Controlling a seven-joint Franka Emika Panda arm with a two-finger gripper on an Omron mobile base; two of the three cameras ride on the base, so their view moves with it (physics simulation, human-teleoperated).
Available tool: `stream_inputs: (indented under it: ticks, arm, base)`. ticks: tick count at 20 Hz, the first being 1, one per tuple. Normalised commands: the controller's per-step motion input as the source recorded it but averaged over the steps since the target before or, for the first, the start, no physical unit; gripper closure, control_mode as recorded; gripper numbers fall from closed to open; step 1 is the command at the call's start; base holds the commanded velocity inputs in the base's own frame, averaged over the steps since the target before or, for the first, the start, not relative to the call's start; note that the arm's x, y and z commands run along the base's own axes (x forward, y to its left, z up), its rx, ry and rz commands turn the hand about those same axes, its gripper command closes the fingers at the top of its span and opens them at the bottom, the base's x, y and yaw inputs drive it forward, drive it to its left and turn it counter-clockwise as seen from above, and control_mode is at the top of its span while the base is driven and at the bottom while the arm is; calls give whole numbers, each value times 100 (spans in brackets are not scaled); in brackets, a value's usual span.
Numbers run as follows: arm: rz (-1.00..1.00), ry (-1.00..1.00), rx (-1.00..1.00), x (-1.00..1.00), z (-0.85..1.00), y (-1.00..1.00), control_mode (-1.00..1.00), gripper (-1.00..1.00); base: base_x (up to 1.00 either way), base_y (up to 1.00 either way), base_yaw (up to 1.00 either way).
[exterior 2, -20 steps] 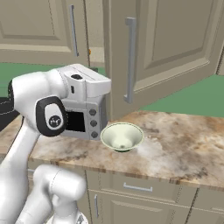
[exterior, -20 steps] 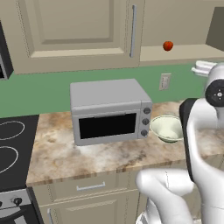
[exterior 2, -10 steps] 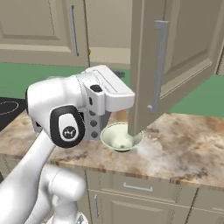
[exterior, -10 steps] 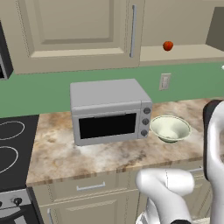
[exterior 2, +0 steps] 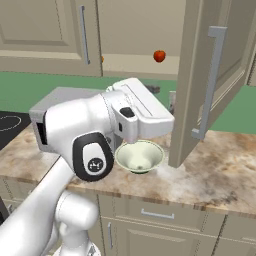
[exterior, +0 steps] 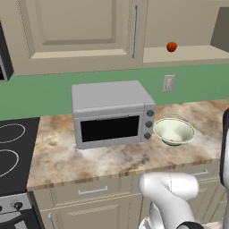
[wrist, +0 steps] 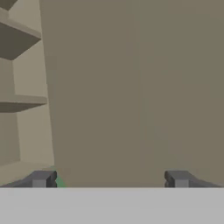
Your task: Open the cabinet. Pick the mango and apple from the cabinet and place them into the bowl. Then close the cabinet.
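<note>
gripper (wrist: 109, 179): fingers spread wide, holding nothing, facing a flat beige panel | cabinet (exterior 2: 215, 90): right door swung open | apple (exterior 2: 159, 56): on bottom shelf near its front edge, above and behind the hand | bowl (exterior 2: 139, 156): on counter below | next, likely: reach up past the door edge.

On the table (exterior: 116, 159) the microwave (exterior: 112, 114) stands left of the bowl (exterior: 174, 131), with the stove (exterior: 11, 150) further left beside the table. The cabinet (exterior: 80, 33) hangs on the wall above the microwave. Its right door (exterior 2: 207, 80) stands swung out over the table, to the right of the bowl. The apple (exterior: 171, 46) sits on the cabinet's shelf (exterior: 188, 53), above and behind the bowl. A wall outlet (exterior: 168, 83) sits behind the bowl, below the shelf.
</note>
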Motion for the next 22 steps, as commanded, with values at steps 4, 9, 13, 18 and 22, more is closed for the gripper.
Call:
stream_inputs:
  ticks: [4,9,13,18,22]
  arm:
    - [0,-13,-28,0,0,98,-100,-100]
    - [0,-7,-20,0,0,100,-100,-100]
    - [3,4,-7,0,0,91,-100,-100]
    - [17,12,0,1,2,68,-100,-100]
    - [21,20,0,2,13,63,-100,-100]
  base:
    - [0,0,0]
    - [0,0,0]
    - [0,0,0]
    - [0,0,0]
    - [0,0,0]
